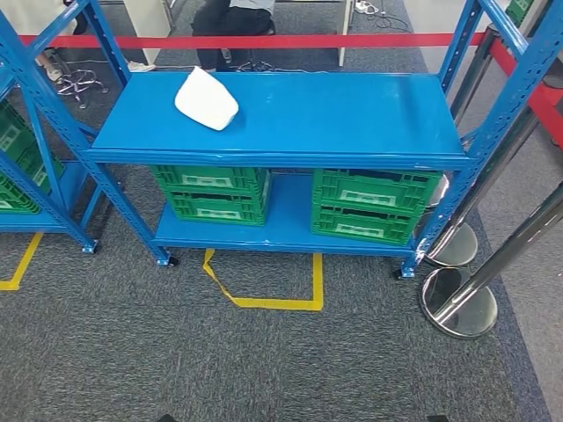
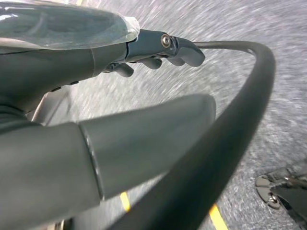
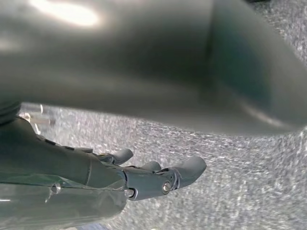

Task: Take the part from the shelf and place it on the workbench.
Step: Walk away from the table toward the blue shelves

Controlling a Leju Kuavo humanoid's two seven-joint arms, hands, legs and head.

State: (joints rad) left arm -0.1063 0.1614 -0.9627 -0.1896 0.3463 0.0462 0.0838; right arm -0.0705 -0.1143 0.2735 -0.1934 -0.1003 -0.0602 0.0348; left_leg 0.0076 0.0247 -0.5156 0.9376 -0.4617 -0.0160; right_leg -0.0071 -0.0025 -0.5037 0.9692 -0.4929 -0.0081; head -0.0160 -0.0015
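The left hand (image 2: 119,120), a grey many-fingered hand with a thick pale thumb and darker fingers (image 2: 181,50), hangs over grey speckled carpet (image 2: 235,28) with its fingers spread apart and nothing between them. A thick black cable (image 2: 250,96) curves past it in the left wrist view, and a strip of yellow floor tape (image 2: 217,218) shows on the carpet beneath.

The right hand (image 3: 108,177), built the same way, likewise hangs above the carpet with its dark fingers (image 3: 188,170) stretched out and apart, gripping nothing.

In the head view, a blue metal shelf unit (image 1: 345,114) stands ahead on the carpet. The task's thing, a white flat part with rounded corners (image 1: 206,98), lies on the top board of this shelf unit, towards its left end and near the back edge, well apart from both hands. On the shelf unit's lower board sit two stacks of green plastic crates: the left crates (image 1: 212,193) and the right crates (image 1: 372,204).

In front of the shelf unit, the yellow tape outlines a bay on the floor. To the right of the shelf unit stand shiny chrome barrier posts (image 1: 458,303) on round bases. A red barrier band (image 1: 266,40) runs behind the shelf unit, and a person in dark clothes (image 1: 225,22) sits beyond it. To the left of the shelf unit stands a second blue rack holding more green crates (image 1: 17,163).
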